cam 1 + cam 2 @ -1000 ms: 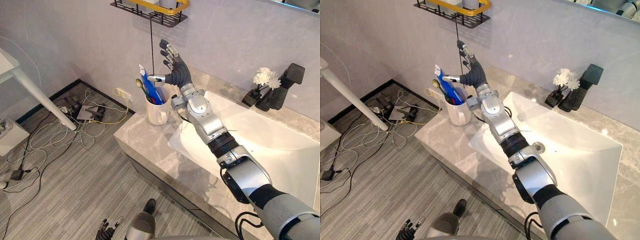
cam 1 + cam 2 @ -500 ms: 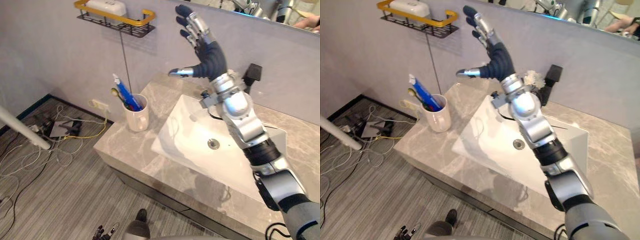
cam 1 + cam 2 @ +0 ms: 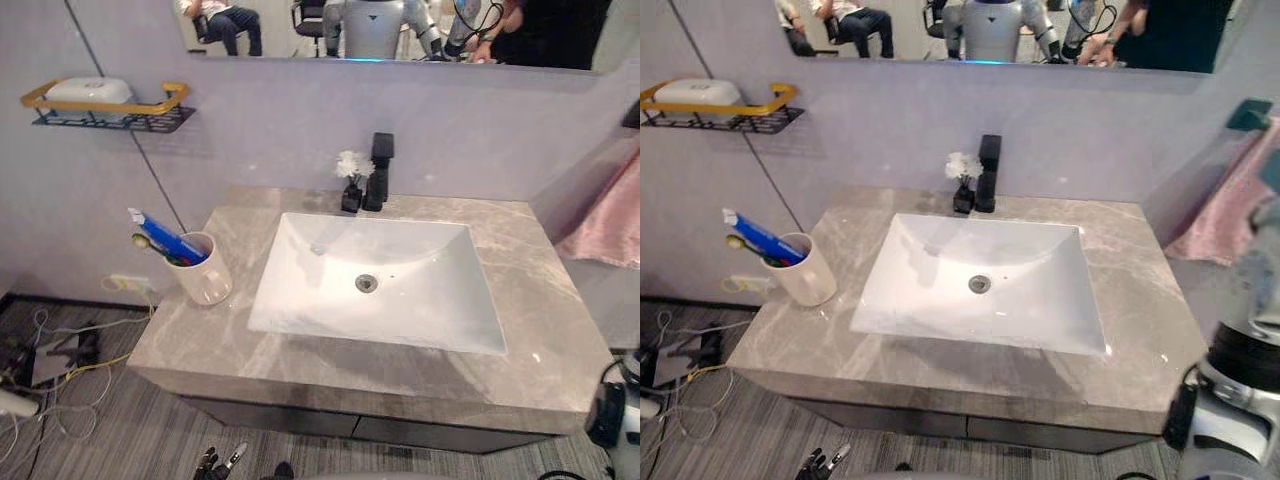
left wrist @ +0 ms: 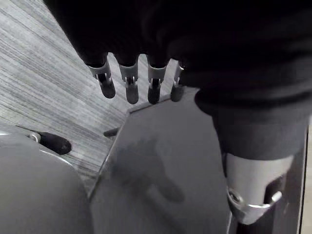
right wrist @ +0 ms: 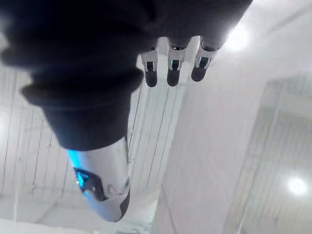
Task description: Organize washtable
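Washtable [image 3: 330, 365]: grey marbled top with a white sunken basin [image 3: 440, 310].
Cup [image 3: 204, 282]: white, upright at the top's left end, just beside the basin.
Cup contents: you see a blue toothpaste tube [image 3: 165, 234] and probably a toothbrush [image 3: 148, 241], both leaning left.
Vase [image 3: 351, 190]: dark, with white flowers, upright behind the basin, beside the black tap [image 3: 378, 170].
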You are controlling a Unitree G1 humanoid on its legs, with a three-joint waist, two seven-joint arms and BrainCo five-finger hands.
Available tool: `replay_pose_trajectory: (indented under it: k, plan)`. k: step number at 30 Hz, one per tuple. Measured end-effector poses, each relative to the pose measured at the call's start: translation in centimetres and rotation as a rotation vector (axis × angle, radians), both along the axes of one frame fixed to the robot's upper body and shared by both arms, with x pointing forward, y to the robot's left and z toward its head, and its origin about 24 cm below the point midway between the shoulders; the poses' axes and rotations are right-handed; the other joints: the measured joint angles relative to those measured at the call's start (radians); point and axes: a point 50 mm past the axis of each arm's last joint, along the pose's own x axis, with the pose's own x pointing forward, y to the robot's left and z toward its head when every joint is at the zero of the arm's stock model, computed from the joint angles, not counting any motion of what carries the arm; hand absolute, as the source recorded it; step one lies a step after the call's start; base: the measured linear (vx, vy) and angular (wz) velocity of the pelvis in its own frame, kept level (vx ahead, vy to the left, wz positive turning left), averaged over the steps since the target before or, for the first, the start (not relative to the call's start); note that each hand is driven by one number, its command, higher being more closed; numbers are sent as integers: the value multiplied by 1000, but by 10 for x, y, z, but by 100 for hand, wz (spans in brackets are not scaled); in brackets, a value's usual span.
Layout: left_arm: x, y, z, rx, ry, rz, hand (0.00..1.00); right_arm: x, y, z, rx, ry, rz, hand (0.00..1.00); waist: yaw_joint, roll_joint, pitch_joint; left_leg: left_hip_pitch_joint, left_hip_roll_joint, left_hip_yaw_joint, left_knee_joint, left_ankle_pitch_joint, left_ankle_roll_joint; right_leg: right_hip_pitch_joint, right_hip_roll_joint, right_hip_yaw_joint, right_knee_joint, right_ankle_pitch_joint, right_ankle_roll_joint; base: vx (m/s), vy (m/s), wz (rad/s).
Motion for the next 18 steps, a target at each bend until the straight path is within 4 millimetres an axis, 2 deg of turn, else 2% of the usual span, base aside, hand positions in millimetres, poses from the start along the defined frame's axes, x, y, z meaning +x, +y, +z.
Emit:
replay_pose_trajectory:
  k: [2, 3, 5, 6, 8, 9, 10, 11, 12, 13, 18]
  plan:
    - [3, -1, 0, -12, -13, -8, 0, -10, -32, -20, 106, 73, -119, 0, -26, 1, -4, 0, 3, 1, 0, -1, -1, 0, 3, 1, -3, 0, 0, -3, -11, -3]
    - [4, -1, 0, -14, -14, -8, 0, -14, -40, -26, 134, 96, -153, 0, -29, 1, -4, 0, 3, 1, 0, -1, -2, -1, 4, 1, -4, 0, 0, -7, -23, -4]
    - [3, -1, 0, -17, -15, 12, 0, -32, -71, -57, 257, 201, -314, 0, -51, 3, -8, 0, 5, 4, 0, -5, -6, -1, 6, 3, -11, 0, 0, 3, -15, -5]
    - [3, 0, 0, -16, -15, 17, 0, -37, -78, -66, 295, 230, -360, 0, -54, 4, -10, -1, 5, 5, 0, -5, -7, -1, 7, 3, -13, 0, 0, 15, -14, -5]
    - [1, -1, -1, -20, -7, 37, 0, -62, -105, -114, 487, 347, -532, 0, -67, 4, -22, -1, 8, 10, 0, -13, -10, -1, 9, 7, -19, 0, -1, 25, -14, -6]
    - [1, 0, -1, -21, -5, 37, 0, -68, -110, -127, 540, 377, -568, 0, -71, 5, -24, -2, 8, 11, 0, -15, -11, -1, 10, 7, -22, -1, 1, 30, -18, -5]
    - [2, -2, -2, -26, -5, 37, 0, -82, -118, -156, 659, 432, -639, 0, -79, 6, -27, -5, 9, 12, 0, -18, -13, -3, 11, 8, -28, -7, 1, 28, -16, -10]
    - [3, -5, -2, -35, -9, 43, 0, -96, -120, -183, 770, 478, -696, 0, -80, 10, -31, -10, 11, 20, 0, -22, -15, -12, 11, 7, -28, -12, -5, 32, -13, -13]
    - [3, -6, -2, -38, -10, 52, 0, -102, -119, -196, 821, 498, -719, 0, -80, 13, -34, -12, 13, 26, 0, -24, -16, -18, 11, 7, -26, -12, -5, 45, -6, -20]
    - [2, -10, -3, -52, -7, 78, 0, -113, -114, -219, 908, 537, -753, 0, -82, 18, -39, -12, 15, 37, 0, -28, -17, -23, 10, 6, -22, -6, -7, 50, -5, -17]
    - [-3, -15, -6, -82, 11, 165, 0, -139, -85, -285, 1153, 652, -791, 0, -74, 33, -53, 4, 35, 84, 6, -34, -19, -35, 19, -10, 17, -8, -3, 53, -25, -16]
